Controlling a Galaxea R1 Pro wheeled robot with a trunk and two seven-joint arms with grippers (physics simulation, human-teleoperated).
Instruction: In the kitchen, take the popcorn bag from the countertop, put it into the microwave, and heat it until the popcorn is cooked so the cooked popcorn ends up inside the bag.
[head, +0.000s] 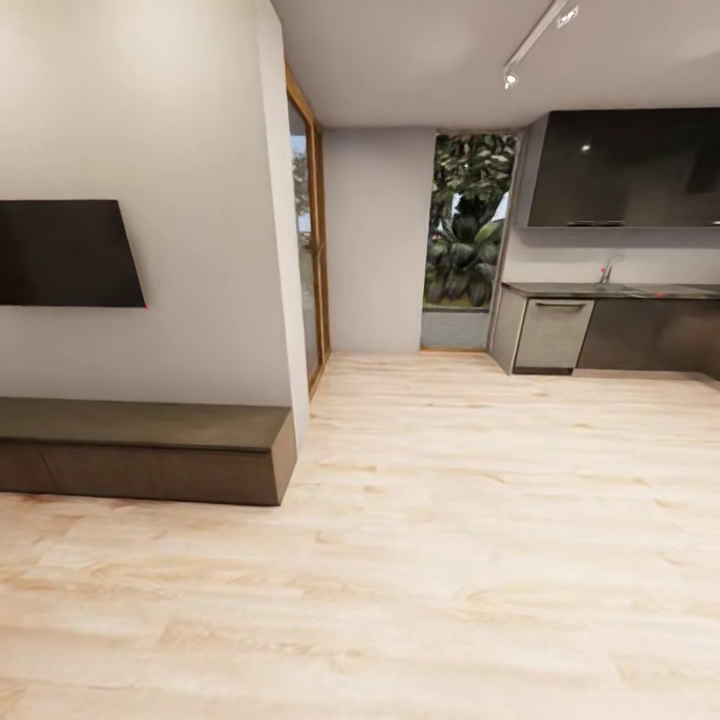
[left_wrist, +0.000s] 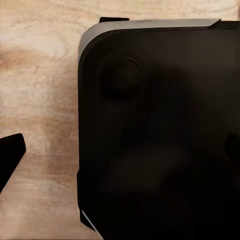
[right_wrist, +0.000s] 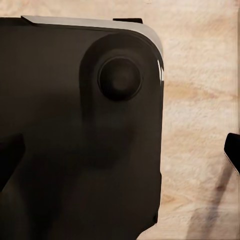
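The approach is judged underway: the countertop (head: 610, 291) is seen beyond the TV (head: 65, 253), both grippers' openness untellable.

Desk (head: 640, 291): cut off at the right edge; items on it too small to tell.
Television (head: 65, 253): cut off at the left edge.

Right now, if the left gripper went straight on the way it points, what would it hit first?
Most likely the robot's own black base, which lies straight ahead, with wooden floor beside it; depth is unclear.
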